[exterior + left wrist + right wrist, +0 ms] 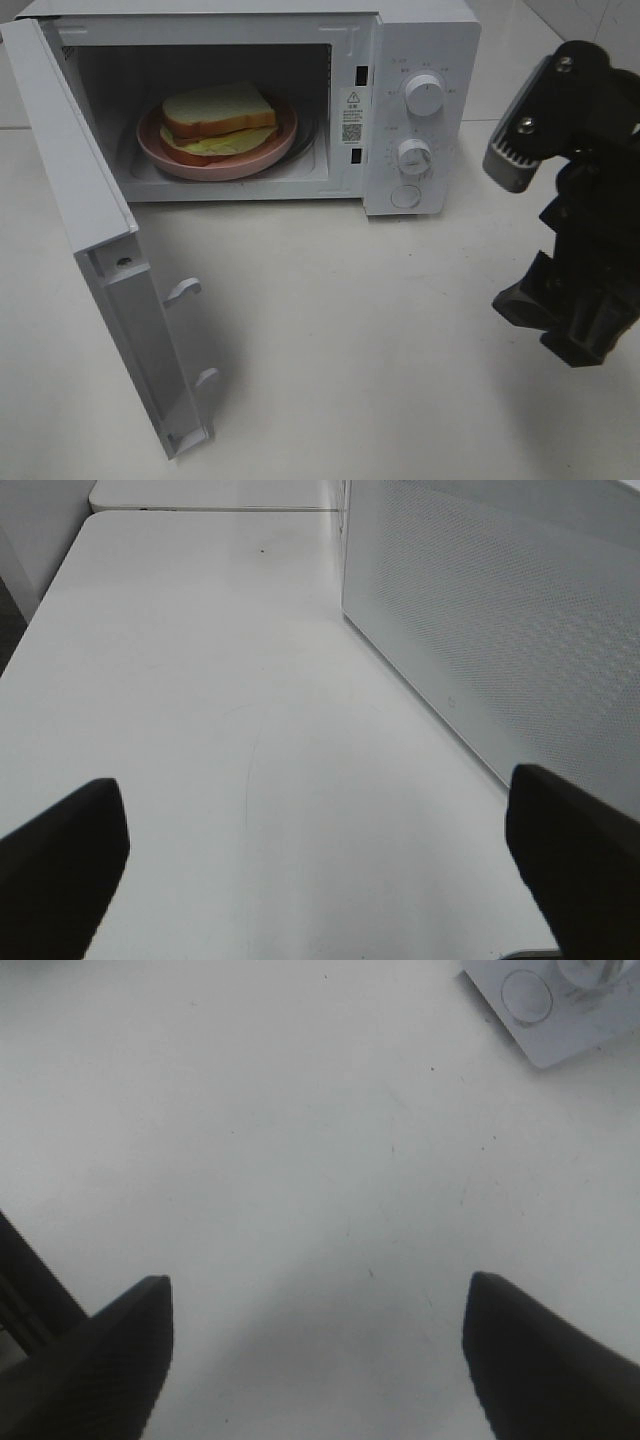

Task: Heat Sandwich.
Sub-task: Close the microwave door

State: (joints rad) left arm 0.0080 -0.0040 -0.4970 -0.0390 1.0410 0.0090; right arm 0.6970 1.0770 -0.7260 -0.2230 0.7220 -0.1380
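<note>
One white table carries everything. At its 12 o'clock stands a white microwave oven, its door swung fully open toward 8 o'clock. At 3 o'clock the black right arm hangs over the table, well apart from the oven. The right gripper has its jaws spread, with only bare table between them. The left gripper likewise has its jaws spread wide over bare table, near a perforated white panel. Inside the cavity sits a round pink plate, and the sandwich lies on it. Two white dials sit at 1 o'clock, with a round button below them.
</note>
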